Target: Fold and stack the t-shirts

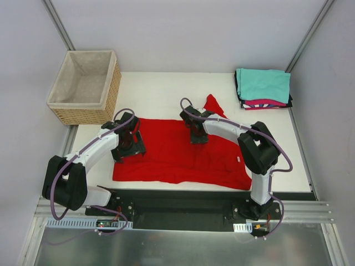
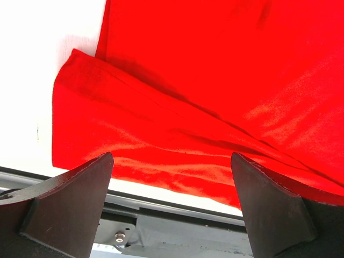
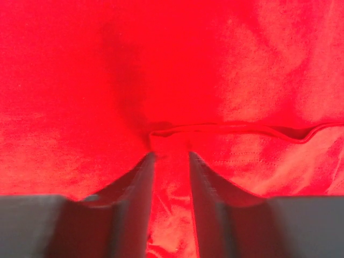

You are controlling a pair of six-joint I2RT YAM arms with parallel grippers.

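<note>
The red t-shirt [image 1: 177, 158] lies spread across the middle of the white table, one sleeve [image 1: 214, 105] poking toward the back. My left gripper [image 1: 128, 145] hovers over the shirt's left edge; in the left wrist view its fingers [image 2: 80, 199] stand wide apart above the red hem [image 2: 161, 156], holding nothing. My right gripper [image 1: 197, 136] is down on the shirt's upper middle. Its narrow jaws [image 3: 171, 155] pinch a raised fold of red cloth [image 3: 161, 64]. A folded stack of t-shirts with teal on top [image 1: 263, 84] sits at the back right corner.
A wicker basket [image 1: 83, 86] with beige lining stands at the back left, off the table's corner. The table's near edge and the metal rail [image 2: 177, 215] show just below the shirt's hem. Bare white tabletop [image 1: 161, 88] lies behind the shirt.
</note>
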